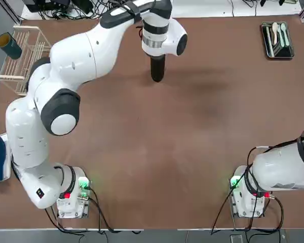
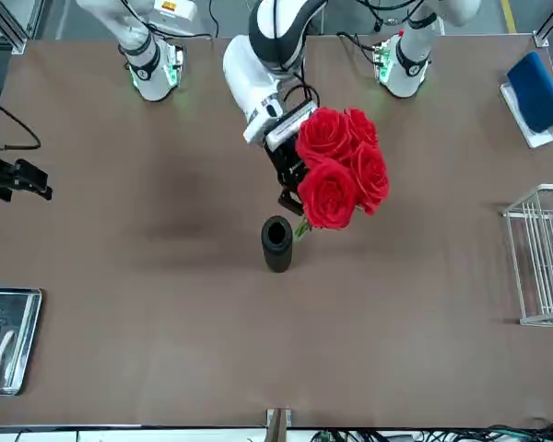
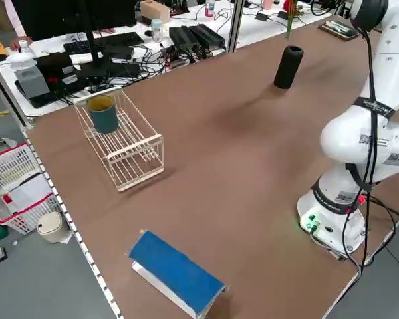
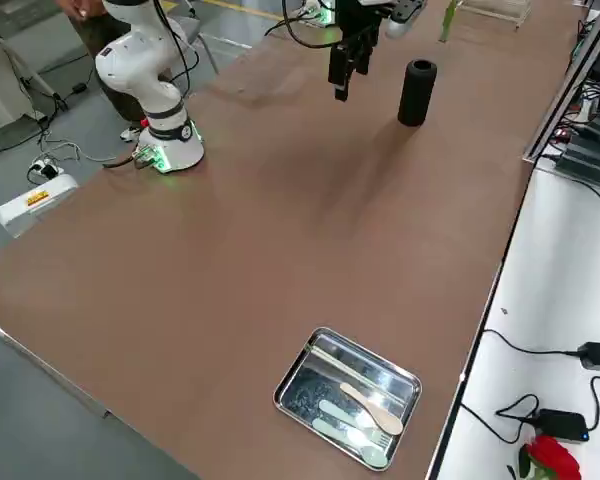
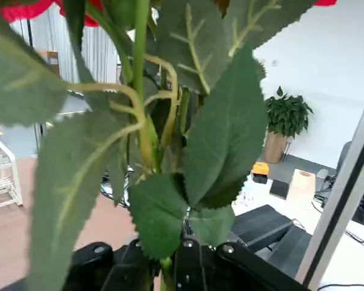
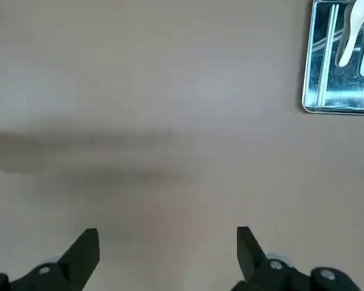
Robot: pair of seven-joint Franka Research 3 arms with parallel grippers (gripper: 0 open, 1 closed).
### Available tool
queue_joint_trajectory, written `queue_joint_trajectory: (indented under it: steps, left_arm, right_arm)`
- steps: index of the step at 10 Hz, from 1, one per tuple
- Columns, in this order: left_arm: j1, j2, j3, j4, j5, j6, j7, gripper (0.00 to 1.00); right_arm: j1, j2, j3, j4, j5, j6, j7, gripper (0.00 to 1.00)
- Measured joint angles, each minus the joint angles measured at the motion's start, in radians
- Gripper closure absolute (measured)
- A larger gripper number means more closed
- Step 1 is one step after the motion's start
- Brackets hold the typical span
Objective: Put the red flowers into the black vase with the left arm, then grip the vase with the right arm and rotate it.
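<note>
The red flowers (image 2: 336,170) hang over the far middle of the table, tilted, with my left gripper (image 2: 290,189) shut on their green stems (image 5: 147,130). Leaves fill the left wrist view. The stems' lower end (image 2: 301,228) sits close beside the open mouth of the black vase (image 2: 276,241), which stands upright. In the top view the vase (image 1: 157,68) shows just below the left wrist, and the flowers are hidden there. My right gripper (image 6: 167,248) hangs open above bare table at the robot's right side (image 2: 18,180), far from the vase (image 4: 416,92).
A metal tray (image 1: 277,40) with plastic cutlery lies at the far right corner. A wire rack (image 1: 25,55) holding a dark green cup (image 1: 9,45) stands at the far left. A blue pad (image 3: 176,272) lies at the near left edge.
</note>
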Motion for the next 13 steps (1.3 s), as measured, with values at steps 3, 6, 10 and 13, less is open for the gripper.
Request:
queue_joint_trajectory:
  steps: [3, 6, 10, 13]
  left_arm:
    - [-0.041, 0.063, 0.006, 0.045, 0.046, -0.002, -0.002, 0.93]
    - [-0.069, 0.125, 0.006, 0.080, 0.111, -0.008, -0.002, 0.93]
    - [-0.096, 0.128, 0.005, 0.091, 0.114, -0.010, -0.003, 0.93]
    - [-0.102, 0.142, 0.005, 0.091, 0.114, -0.032, -0.020, 0.93]
  right_arm:
    - [0.000, 0.000, -0.001, 0.000, 0.000, -0.002, 0.000, 0.00]
    - [0.002, 0.000, -0.001, 0.000, -0.011, -0.003, 0.000, 0.00]
    - [0.023, 0.000, -0.001, 0.000, -0.031, -0.003, 0.000, 0.00]
    - [0.023, 0.000, -0.004, -0.004, -0.032, -0.006, 0.000, 0.00]
